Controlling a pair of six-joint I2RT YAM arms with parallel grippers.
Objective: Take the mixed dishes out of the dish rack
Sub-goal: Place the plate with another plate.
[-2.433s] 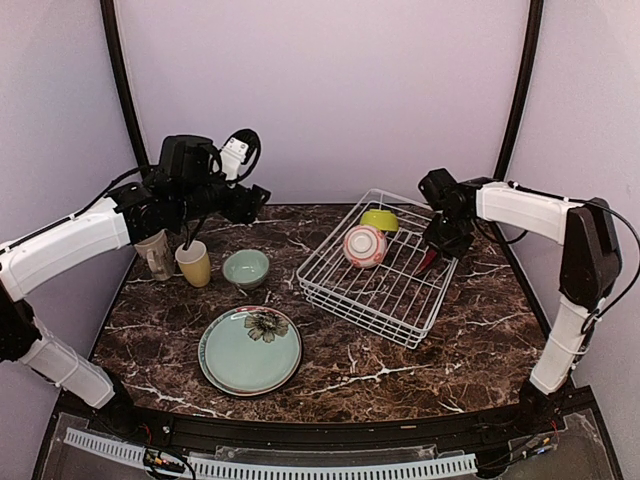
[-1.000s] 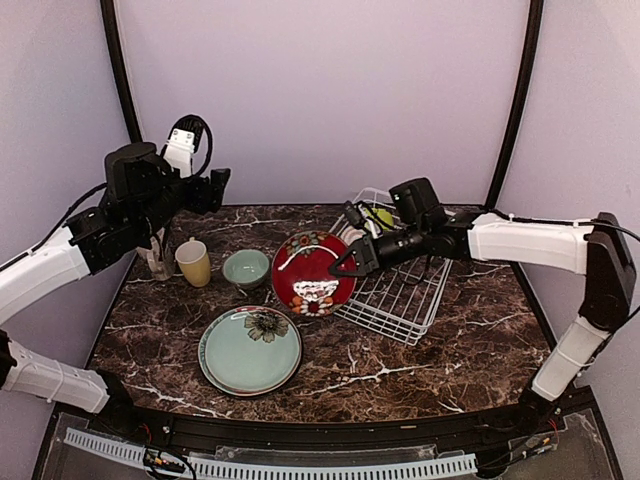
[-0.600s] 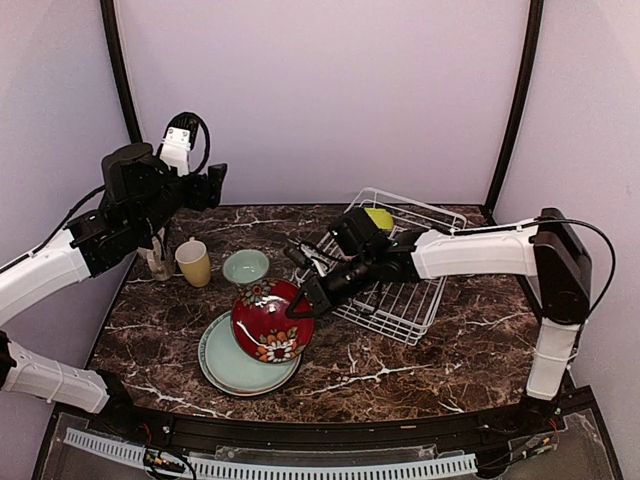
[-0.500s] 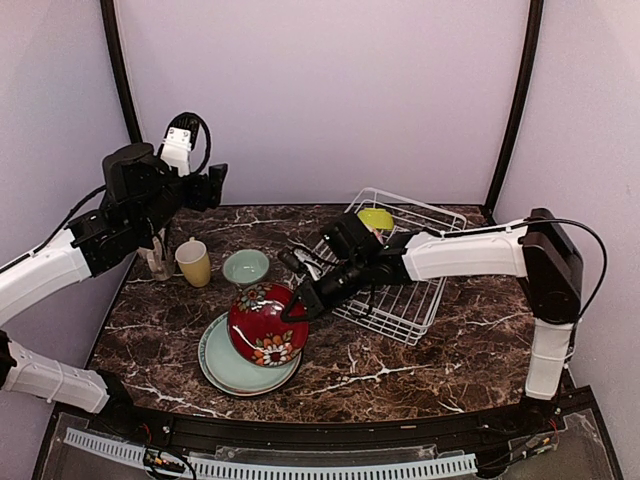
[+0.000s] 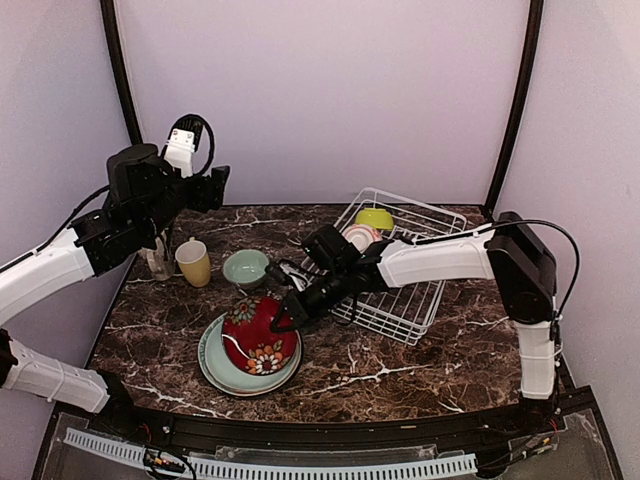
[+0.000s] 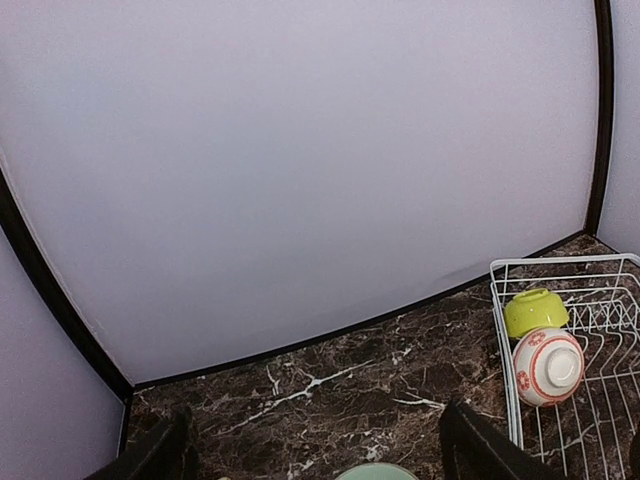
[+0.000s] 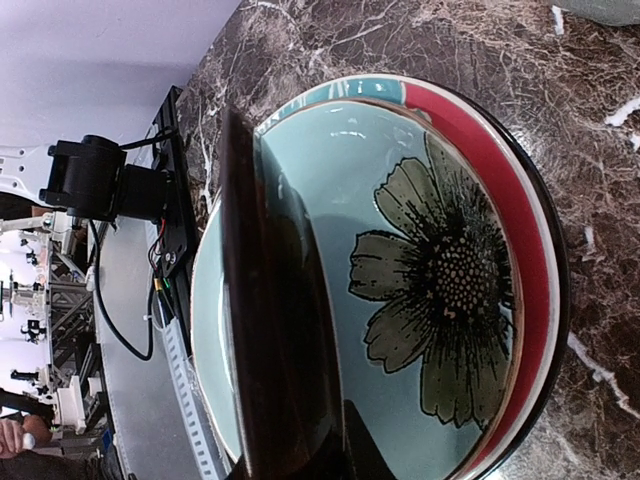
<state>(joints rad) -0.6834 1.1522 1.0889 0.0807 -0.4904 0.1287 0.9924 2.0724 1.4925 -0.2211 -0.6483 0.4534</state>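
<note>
The top camera sits high behind the arm bases, looking down across the table (image 5: 430, 365) to the back wall (image 5: 320, 100). The left wrist camera, held high, faces that wall and shares the rack (image 6: 560, 261) (image 5: 400, 300) with it. The right wrist camera, rolled sideways, hangs close over the green plate (image 7: 440, 270) (image 5: 213, 355), also shared.

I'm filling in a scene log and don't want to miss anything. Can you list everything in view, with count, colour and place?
red floral plate: 1, red, tilted over the plate stack, front left
flowered plate: 1, pale green, top of that stack
lower plate: at least 1, pink-red rim, under the flowered plate
mint bowl: 1, mint, behind the stack
yellow mug: 1, yellow, left of the mint bowl
beige mug: 1, beige, far left, partly hidden
dish rack: 1, white wire, right of centre
lime bowl: 1, lime, rack's far corner
pink-striped bowl: 1, white and pink, beside the lime bowl
table: 1, dark marble
left end effector: open, raised
right end effector: gripping the red floral plate
</note>
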